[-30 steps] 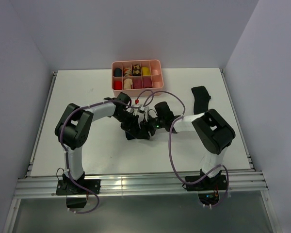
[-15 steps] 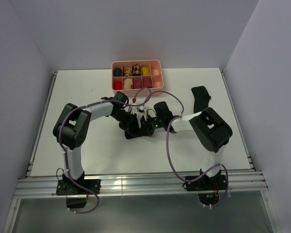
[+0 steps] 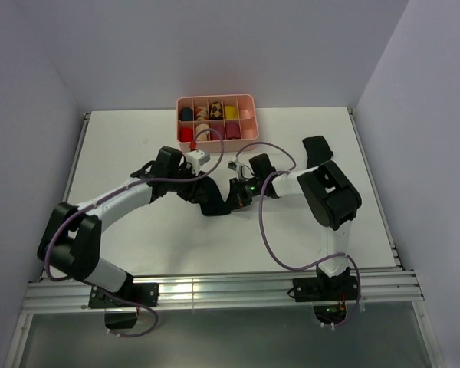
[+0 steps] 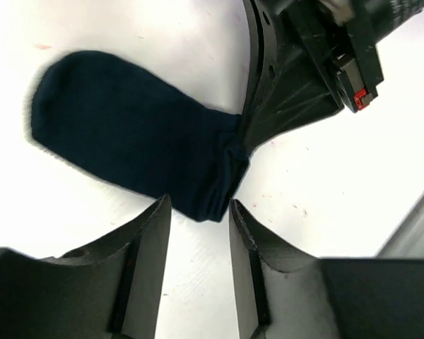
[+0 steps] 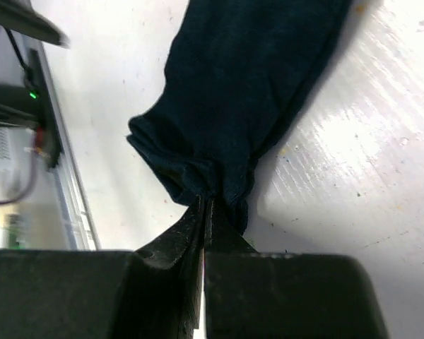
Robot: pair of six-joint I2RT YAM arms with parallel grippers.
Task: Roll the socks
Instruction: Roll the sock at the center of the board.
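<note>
A dark sock (image 4: 127,134) lies flat on the white table between my two grippers; from above it is the dark patch (image 3: 211,205). My right gripper (image 5: 208,201) is shut on the bunched end of this sock (image 5: 247,92) and shows in the left wrist view as a black body (image 4: 290,92). My left gripper (image 4: 198,206) is open, its fingertips on either side of the sock's near edge and nothing pinched between them. Seen from above, the left gripper (image 3: 193,190) and the right gripper (image 3: 232,197) face each other across the sock. A second black sock (image 3: 317,152) lies at the right.
A pink divided tray (image 3: 249,115) holding several rolled items stands at the back centre of the table (image 3: 123,153). Grey walls close in both sides. A metal rail (image 3: 215,291) runs along the near edge, by the arm bases.
My left gripper has opened, let go of the sock, and its arm has swung back to the left. My right gripper has shut on the sock's end.
</note>
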